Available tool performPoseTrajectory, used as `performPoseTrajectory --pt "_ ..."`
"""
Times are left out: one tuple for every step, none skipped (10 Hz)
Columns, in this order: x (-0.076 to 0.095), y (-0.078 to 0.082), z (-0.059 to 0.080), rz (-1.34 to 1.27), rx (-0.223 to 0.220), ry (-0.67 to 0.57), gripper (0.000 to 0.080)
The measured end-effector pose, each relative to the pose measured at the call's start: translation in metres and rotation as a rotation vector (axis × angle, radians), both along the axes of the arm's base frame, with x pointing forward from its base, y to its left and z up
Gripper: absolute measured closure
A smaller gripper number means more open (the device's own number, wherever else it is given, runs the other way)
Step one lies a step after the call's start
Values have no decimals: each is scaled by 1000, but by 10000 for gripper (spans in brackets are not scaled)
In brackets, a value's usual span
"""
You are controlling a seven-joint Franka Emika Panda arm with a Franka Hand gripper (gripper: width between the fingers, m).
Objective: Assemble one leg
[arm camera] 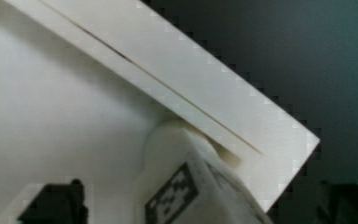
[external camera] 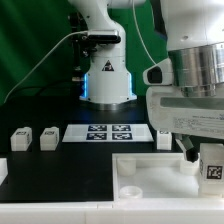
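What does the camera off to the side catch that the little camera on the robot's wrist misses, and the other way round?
Only the exterior view shows the robot's base, the marker board, loose white parts on the table including two legs, and the arm above. Only the wrist view shows a close look down along the panel's raised rim. Both show the white panel and a tagged leg at the gripper; it is not gripped.
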State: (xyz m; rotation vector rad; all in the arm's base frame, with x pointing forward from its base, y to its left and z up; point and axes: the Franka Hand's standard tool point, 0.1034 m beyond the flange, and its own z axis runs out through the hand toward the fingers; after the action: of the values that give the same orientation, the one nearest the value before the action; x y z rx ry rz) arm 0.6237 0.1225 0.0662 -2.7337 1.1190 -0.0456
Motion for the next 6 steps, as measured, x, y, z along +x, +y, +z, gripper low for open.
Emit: performPoseTrajectory --pt "2 0 4 166 -52 -3 150" --pt "8 3 9 358 -110 -37 150" --pt "9 6 10 497 -143 -60 150" --pt "8 6 9 438 -129 -53 150" --pt "8 6 9 441 -130 -53 260" --pt "8 6 9 441 -130 -53 411"
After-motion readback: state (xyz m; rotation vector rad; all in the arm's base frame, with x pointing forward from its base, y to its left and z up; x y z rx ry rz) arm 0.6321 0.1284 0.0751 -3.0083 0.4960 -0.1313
